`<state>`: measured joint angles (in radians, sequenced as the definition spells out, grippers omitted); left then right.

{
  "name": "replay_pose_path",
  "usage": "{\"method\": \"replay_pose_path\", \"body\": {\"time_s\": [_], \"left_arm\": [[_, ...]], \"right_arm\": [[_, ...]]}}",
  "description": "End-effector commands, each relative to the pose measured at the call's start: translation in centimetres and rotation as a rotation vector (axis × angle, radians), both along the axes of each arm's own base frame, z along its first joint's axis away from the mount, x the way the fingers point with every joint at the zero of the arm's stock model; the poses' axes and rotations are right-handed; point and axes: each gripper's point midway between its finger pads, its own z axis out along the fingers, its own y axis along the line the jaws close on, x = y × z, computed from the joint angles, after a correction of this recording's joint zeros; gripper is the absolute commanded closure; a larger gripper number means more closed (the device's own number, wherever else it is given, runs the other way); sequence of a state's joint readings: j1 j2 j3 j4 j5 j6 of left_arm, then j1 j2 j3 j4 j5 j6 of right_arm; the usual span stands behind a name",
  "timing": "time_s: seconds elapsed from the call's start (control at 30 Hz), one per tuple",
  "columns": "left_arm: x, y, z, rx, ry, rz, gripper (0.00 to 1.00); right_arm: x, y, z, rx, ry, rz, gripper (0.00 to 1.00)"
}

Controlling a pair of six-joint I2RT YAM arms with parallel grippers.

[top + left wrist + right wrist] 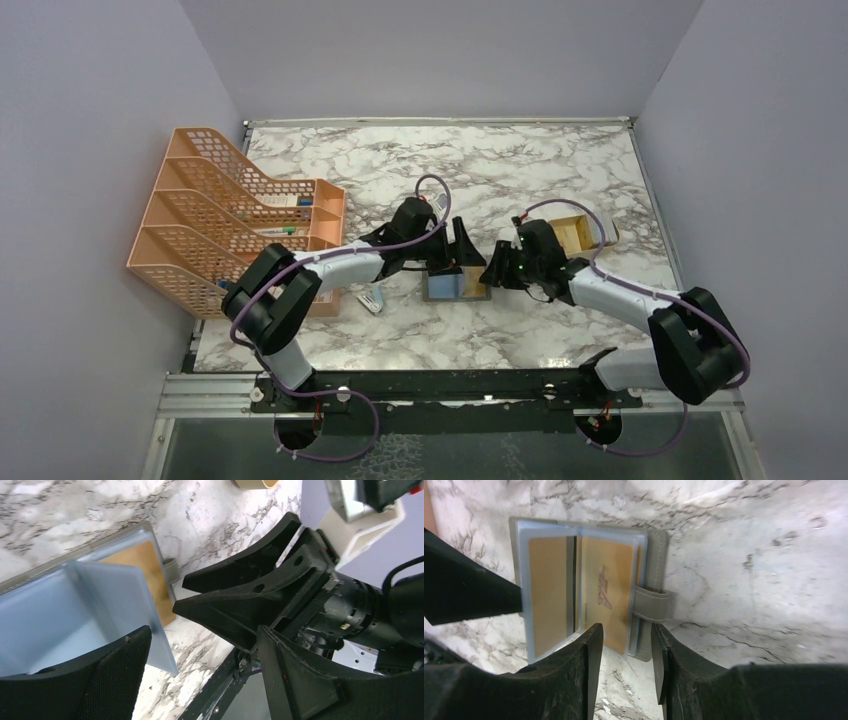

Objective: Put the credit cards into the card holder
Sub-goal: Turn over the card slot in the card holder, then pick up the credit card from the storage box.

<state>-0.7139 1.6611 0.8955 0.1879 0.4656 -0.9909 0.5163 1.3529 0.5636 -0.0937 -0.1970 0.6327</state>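
Card holder (651, 560) lies open on the marble worktop (749, 555) btwn the two arms, light-blue inside up, grey snap tab (649, 605) sticking out on the side nearest the right tool (625, 628). Two tan-gold credit cards (606, 592) sit in the clear pockets. The one by the tab looks nearly seated, w/ its edge close to the pocket mouth.

Right tool: fingers a narrow gap apart, nothing btwn them, hovering just beside the holder's edge next to the tab. Left tool (203, 632): spread wide, gripping nothing. Its fingers hover above the holder and aren't pinning it. In the left wrist view a clear pocket page (125, 600) stands up off the rest.

Prob. the step is seating the last card flush, then done. To do it well:
- Pin the holder w/ the left finger so it can't slide.
- Push the card edge along the pocket's length w/ one right fingertip, low and flat, light force.
- Stay off the tab & the raised page, as either could snag and flip the holder.

Can't tell if the tan tray (580, 230) has more cards in it. Check before calling it finished.
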Motion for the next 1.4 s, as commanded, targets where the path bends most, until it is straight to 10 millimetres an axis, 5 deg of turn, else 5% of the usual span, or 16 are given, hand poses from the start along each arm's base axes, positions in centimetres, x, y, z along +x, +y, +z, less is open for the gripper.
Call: {"method": "replay_pose_path", "body": {"time_s": [0.0, 0.1, 0.23, 0.43, 0.67, 0.73, 1.0, 1.13, 1.37], "left_arm": [[-0.5, -2.4, 1.5, -0.080, -0.034, -0.057, 0.21], [-0.8, -2.9, 0.6, -0.080, -0.012, -0.084, 0.21], [-1.1, -2.5, 1.8, -0.086, -0.047, -0.104, 0.20], [-0.8, 0.4, 3.3, 0.059, -0.162, -0.082, 0.18], [-1.6, 4.3, 6.0, 0.185, -0.307, -0.080, 0.11], [-2.1, 5.5, 6.3, 0.231, -0.329, -0.095, 0.01], [-4.7, 9.0, 7.0, 0.328, -0.438, -0.221, 0.01], [-6.3, 9.6, 5.4, 0.351, -0.434, -0.336, 0.01], [-6.0, 11.5, 3.7, 0.445, -0.486, -0.345, 0.01]], "right_arm": [[1.9, -2.7, 1.7, -0.095, -0.100, -0.149, 0.58], [2.2, -4.0, 2.7, -0.117, -0.134, -0.223, 0.57], [2.2, -5.7, 4.3, -0.135, -0.187, -0.304, 0.57], [3.4, -7.5, 7.2, -0.179, -0.295, -0.372, 0.54], [7.5, -9.5, 10.4, -0.360, -0.389, -0.413, 0.47], [8.8, -10.0, 10.4, -0.443, -0.392, -0.389, 0.46], [13.0, -14.3, 8.0, -0.713, -0.238, -0.415, 0.42], [13.6, -17.9, 6.6, -0.761, -0.151, -0.472, 0.40], [13.5, -24.3, 7.6, -0.903, -0.091, -0.576, 0.34]]}}
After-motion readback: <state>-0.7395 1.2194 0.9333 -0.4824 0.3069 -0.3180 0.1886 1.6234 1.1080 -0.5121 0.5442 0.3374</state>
